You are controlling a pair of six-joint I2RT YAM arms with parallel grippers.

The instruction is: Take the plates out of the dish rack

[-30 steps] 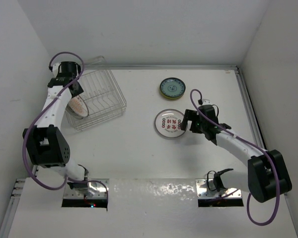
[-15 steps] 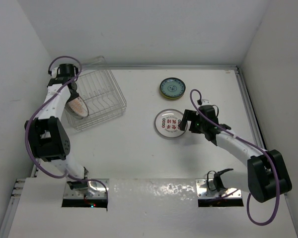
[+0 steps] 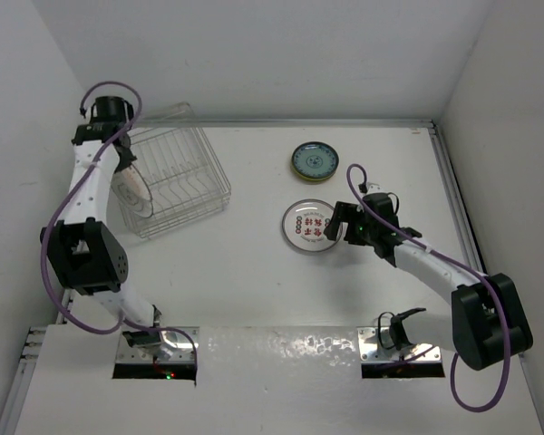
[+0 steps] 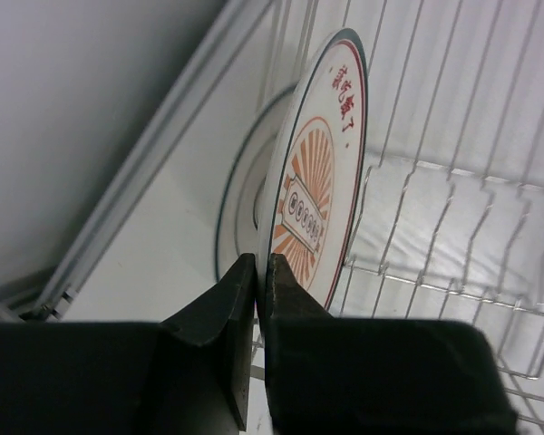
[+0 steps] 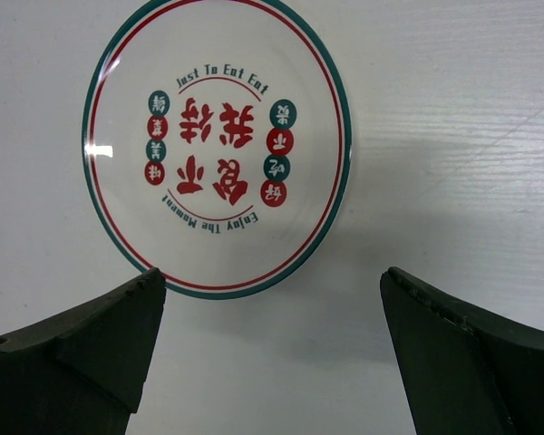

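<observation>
Left gripper (image 4: 258, 265) is clamped on the upper rim of the sunburst plate (image 4: 319, 172), which stands on edge at the left side of the dish rack (image 3: 189, 178). Right gripper (image 5: 272, 275) hangs with jaws spread wide over the red-lettered plate (image 5: 216, 145), which lies flat on the table (image 3: 254, 272) well to the right of the rack. The teal plate (image 3: 312, 161) lies beyond it.
</observation>
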